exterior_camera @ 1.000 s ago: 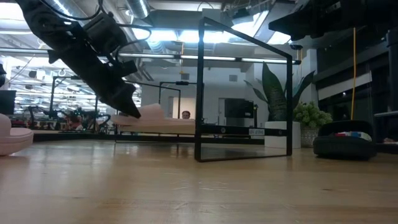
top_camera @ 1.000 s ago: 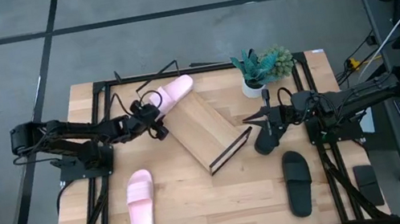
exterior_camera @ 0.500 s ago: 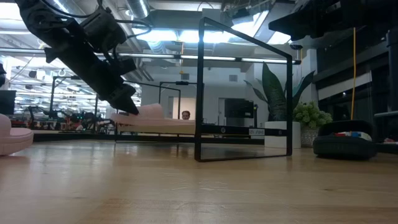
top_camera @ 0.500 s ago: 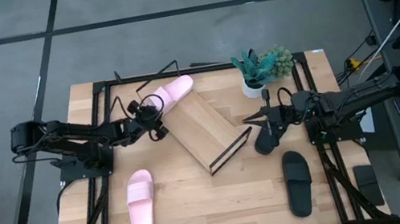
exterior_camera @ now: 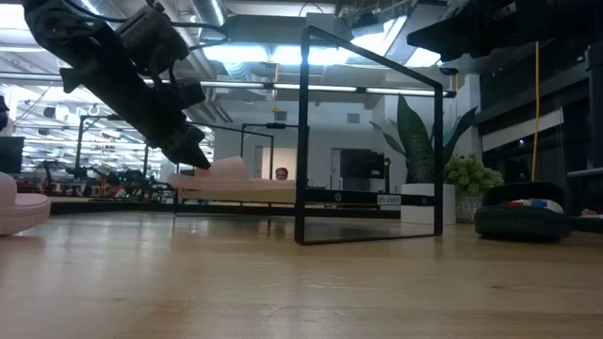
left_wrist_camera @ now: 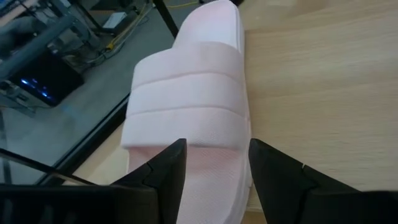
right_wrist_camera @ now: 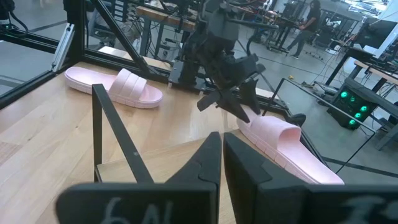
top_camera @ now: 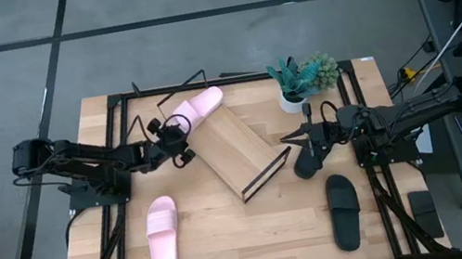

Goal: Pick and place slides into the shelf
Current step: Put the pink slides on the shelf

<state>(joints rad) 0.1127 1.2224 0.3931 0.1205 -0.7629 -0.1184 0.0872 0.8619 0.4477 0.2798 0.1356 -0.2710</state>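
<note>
One pale pink slide [top_camera: 196, 109] lies sole-down on the far-left end of the slanted wooden shelf [top_camera: 236, 150]. My left gripper [top_camera: 182, 139] hangs open just off that slide's toe end [left_wrist_camera: 214, 155], its fingers apart above it without touching. The second pink slide [top_camera: 163, 235] lies flat on the table near the left front. One black slide [top_camera: 306, 165] rests on the table below my right gripper [top_camera: 295, 143], which is shut [right_wrist_camera: 221, 155] and raised above it. The other black slide [top_camera: 343, 211] lies near the right front.
A potted plant [top_camera: 302, 79] stands at the far edge, right of the shelf. The shelf's black wire frame [exterior_camera: 303, 141] rises above the board at its near-right end. Bare tabletop [top_camera: 258, 233] lies between the front pink slide and the front black slide.
My left gripper has drawn back a little toward the table's left and risen slightly away from the pink slide on the shelf. That slide has stayed where it lies.
</note>
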